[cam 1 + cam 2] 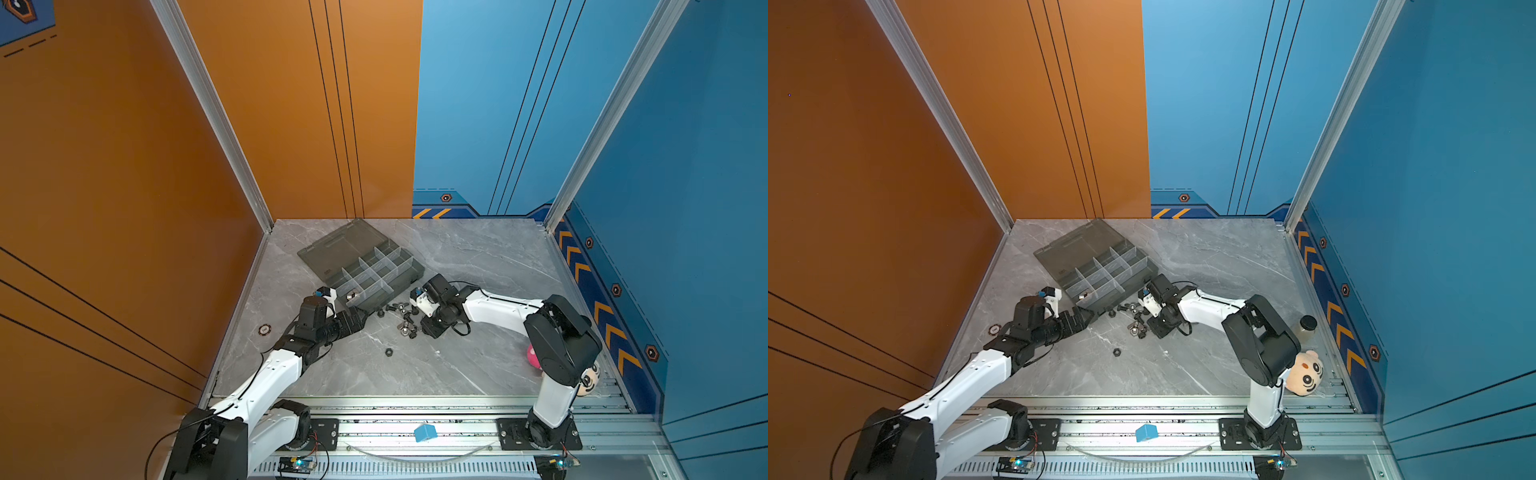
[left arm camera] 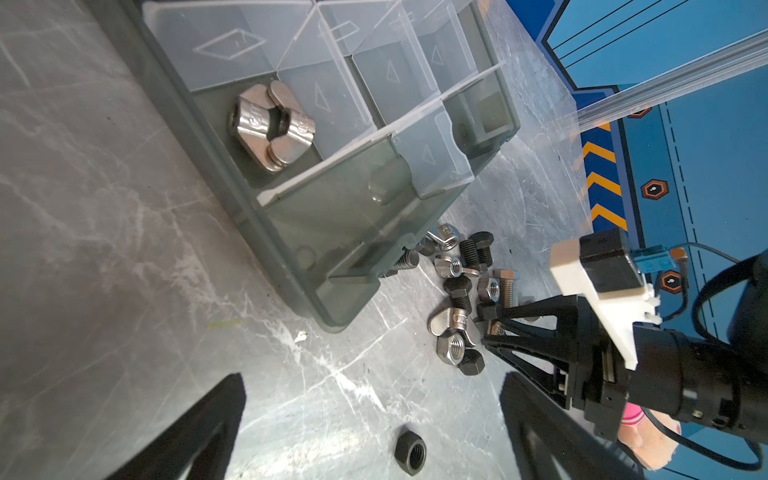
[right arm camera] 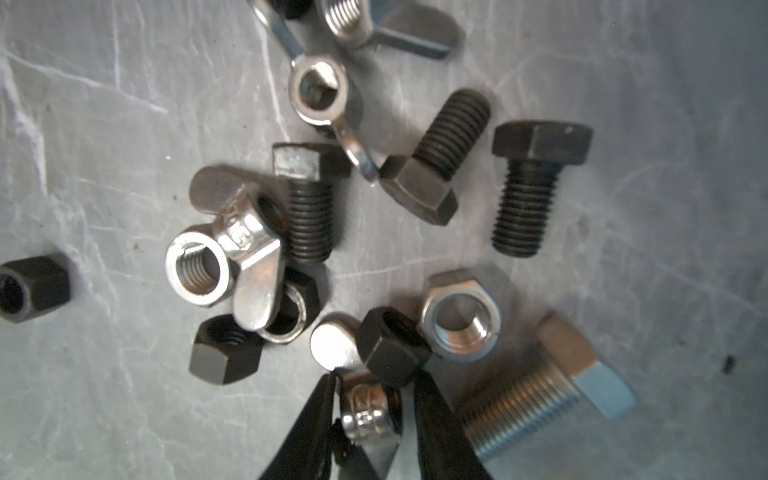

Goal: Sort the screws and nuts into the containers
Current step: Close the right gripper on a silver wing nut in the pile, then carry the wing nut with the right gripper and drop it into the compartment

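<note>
**Right-side pick, grip unconfirmed**

Fingers of the right gripper (image 3: 374,386) straddle a silver wing nut (image 3: 370,415) in the pile (image 3: 309,208) on the desk (image 3: 124,124), beside the containers (image 2: 324,232). Clamped or not, cannot tell. On the left gripper (image 2: 374,378), fingers wide apart. Hard, slick steel, may pivot: squeeze barrel, not wings

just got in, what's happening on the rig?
Sorting hardware. The right gripper is down in the loose pile of screws and nuts, fingers straddling a silver wing nut; a firm grip can't be confirmed. The left gripper hangs open by the organizer box, where two wing nuts already sit in one compartment. One black nut lies apart.
</note>
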Controlling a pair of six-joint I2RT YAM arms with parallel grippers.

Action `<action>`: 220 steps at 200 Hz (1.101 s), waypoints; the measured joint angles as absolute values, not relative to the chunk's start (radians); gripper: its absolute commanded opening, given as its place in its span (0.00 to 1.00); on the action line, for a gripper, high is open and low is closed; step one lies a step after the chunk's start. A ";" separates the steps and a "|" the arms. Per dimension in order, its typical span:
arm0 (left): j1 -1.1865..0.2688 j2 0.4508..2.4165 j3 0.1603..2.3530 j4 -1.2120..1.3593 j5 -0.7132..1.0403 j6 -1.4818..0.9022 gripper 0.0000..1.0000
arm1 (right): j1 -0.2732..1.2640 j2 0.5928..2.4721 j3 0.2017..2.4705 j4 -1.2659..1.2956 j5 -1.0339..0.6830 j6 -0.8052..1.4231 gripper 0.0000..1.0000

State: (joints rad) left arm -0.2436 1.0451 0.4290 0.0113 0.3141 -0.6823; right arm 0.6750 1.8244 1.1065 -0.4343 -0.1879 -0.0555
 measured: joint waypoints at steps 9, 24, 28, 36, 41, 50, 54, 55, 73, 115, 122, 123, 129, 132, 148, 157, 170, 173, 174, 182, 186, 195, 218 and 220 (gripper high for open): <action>-0.244 1.047 0.429 0.011 0.314 -0.682 0.98 | 0.675 1.827 1.109 -0.434 -0.190 -0.057 0.26; -0.244 1.050 0.429 0.011 0.314 -0.682 0.98 | 0.675 1.829 1.110 -0.434 -0.192 -0.056 0.22; -0.244 1.050 0.429 0.011 0.314 -0.682 0.98 | 0.675 1.829 1.110 -0.434 -0.194 -0.056 0.21; -0.244 1.053 0.431 0.011 0.314 -0.682 0.98 | 0.675 1.829 1.111 -0.434 -0.197 -0.056 0.18; -0.244 1.053 0.432 0.011 0.314 -0.682 0.98 | 0.675 1.829 1.112 -0.434 -0.200 -0.054 0.17; -0.244 1.055 0.434 0.012 0.314 -0.682 0.98 | 0.675 1.829 1.114 -0.434 -0.203 -0.054 0.13; -0.244 1.055 0.434 0.012 0.314 -0.682 0.98 | 0.675 1.829 1.114 -0.434 -0.205 -0.052 0.12; -0.244 1.055 0.434 0.012 0.314 -0.682 0.98 | 0.675 1.829 1.115 -0.434 -0.206 -0.054 0.12; -0.244 1.055 0.434 0.011 0.314 -0.682 0.98 | 0.673 1.829 1.118 -0.434 -0.215 -0.048 0.06; -0.243 1.055 0.434 0.012 0.315 -0.683 0.98 | 0.660 1.817 1.119 -0.437 -0.269 -0.033 0.01; -0.243 1.055 0.434 0.012 0.315 -0.683 0.98 | 0.657 1.808 1.120 -0.437 -0.279 -0.027 0.01; -0.243 1.055 0.434 0.012 0.315 -0.682 0.98 | 0.657 1.806 1.121 -0.438 -0.283 -0.026 0.01; -0.243 1.053 0.434 0.012 0.315 -0.683 0.98 | 0.654 1.796 1.123 -0.438 -0.290 -0.024 0.01; -0.243 1.053 0.434 0.012 0.315 -0.683 0.98 | 0.653 1.790 1.125 -0.439 -0.294 -0.022 0.01; -0.241 1.047 0.434 0.011 0.316 -0.683 0.98 | 0.648 1.758 1.148 -0.446 -0.320 -0.012 0.01; -0.236 1.039 0.434 0.011 0.319 -0.684 0.97 | 0.648 1.739 1.172 -0.447 -0.338 -0.002 0.00; -0.228 1.029 0.433 0.012 0.321 -0.695 0.98 | 0.647 1.719 1.205 -0.444 -0.358 0.006 0.00; -0.226 1.027 0.433 0.013 0.322 -0.698 0.98 | 0.647 1.716 1.213 -0.444 -0.363 0.008 0.00; -0.226 1.026 0.433 0.013 0.323 -0.699 0.98 | 0.647 1.715 1.215 -0.444 -0.365 0.009 0.00; -0.218 1.019 0.431 0.014 0.327 -0.706 0.98 | 0.647 1.708 1.240 -0.442 -0.378 0.017 0.00; -0.214 1.016 0.430 0.015 0.330 -0.710 0.98 | 0.647 1.708 1.250 -0.439 -0.384 0.020 0.00; -0.204 1.008 0.425 0.020 0.337 -0.721 0.98 | 0.647 1.708 1.281 -0.426 -0.399 0.028 0.00; -0.187 0.983 0.410 0.029 0.353 -0.741 0.98 | 0.651 1.729 1.368 -0.404 -0.419 0.047 0.00; -0.187 0.981 0.409 0.029 0.354 -0.743 0.98 | 0.652 1.732 1.377 -0.404 -0.420 0.049 0.00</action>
State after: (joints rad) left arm -0.1867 0.9810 0.4088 0.0292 0.3542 -0.7429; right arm 0.6521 1.7325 1.3769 -0.4042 -0.4198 0.0486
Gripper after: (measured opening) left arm 0.976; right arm 0.176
